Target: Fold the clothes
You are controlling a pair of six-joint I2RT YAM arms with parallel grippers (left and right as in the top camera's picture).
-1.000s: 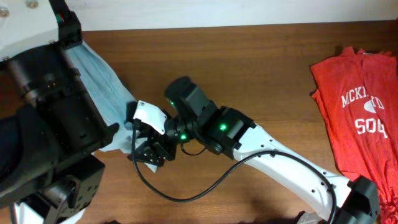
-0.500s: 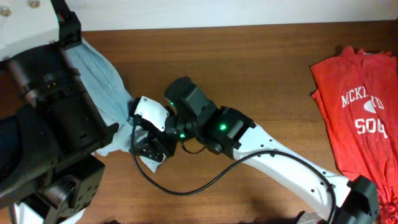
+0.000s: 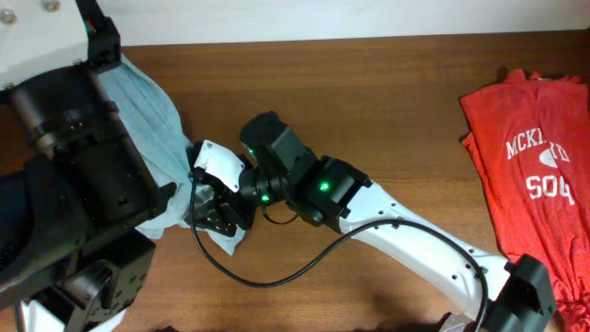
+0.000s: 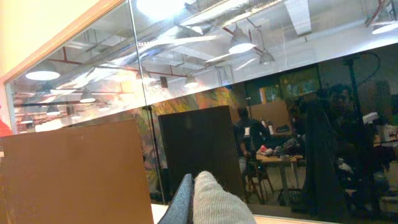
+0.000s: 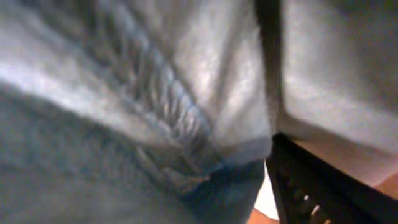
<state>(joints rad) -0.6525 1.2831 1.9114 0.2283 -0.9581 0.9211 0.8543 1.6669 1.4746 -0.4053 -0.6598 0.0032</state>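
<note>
Brown wooden table [image 3: 369, 101] carries a red shirt [image 3: 530, 166]; glass wall [image 4: 249, 93] beyond.

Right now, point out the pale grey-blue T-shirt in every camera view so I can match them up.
Overhead: pale grey-blue T-shirt at left, from under the left arm down to the right gripper.
Left wrist: probably the grey bunched cloth at bottom centre.
Right wrist: fills most of the frame, hem at centre.
Shared landmark: the right gripper; its dark finger shows lower right in the right wrist view and also in the overhead.
</note>
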